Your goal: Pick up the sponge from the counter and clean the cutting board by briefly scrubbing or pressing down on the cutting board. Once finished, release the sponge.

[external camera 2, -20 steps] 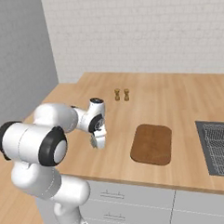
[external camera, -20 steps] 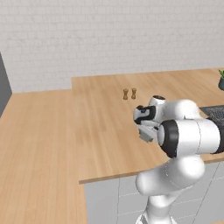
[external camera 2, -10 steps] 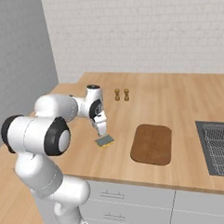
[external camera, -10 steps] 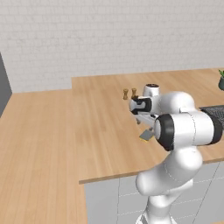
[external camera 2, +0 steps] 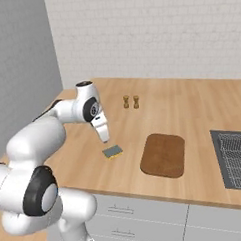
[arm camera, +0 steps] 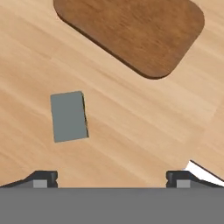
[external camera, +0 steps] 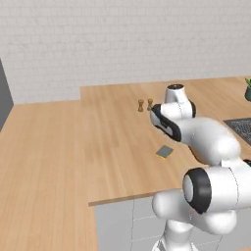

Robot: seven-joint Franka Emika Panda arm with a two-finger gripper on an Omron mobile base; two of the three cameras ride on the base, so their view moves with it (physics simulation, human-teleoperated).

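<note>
Your gripper hangs above counter, fingers spread wide, holding nothing. Sponge lies flat near counter's front edge, just below fingertips, untouched. Cutting board sits beside sponge, apart from it. Two shakers stand toward back wall.

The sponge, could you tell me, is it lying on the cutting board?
No, the sponge lies on the bare counter, clearly apart from the cutting board.
</note>
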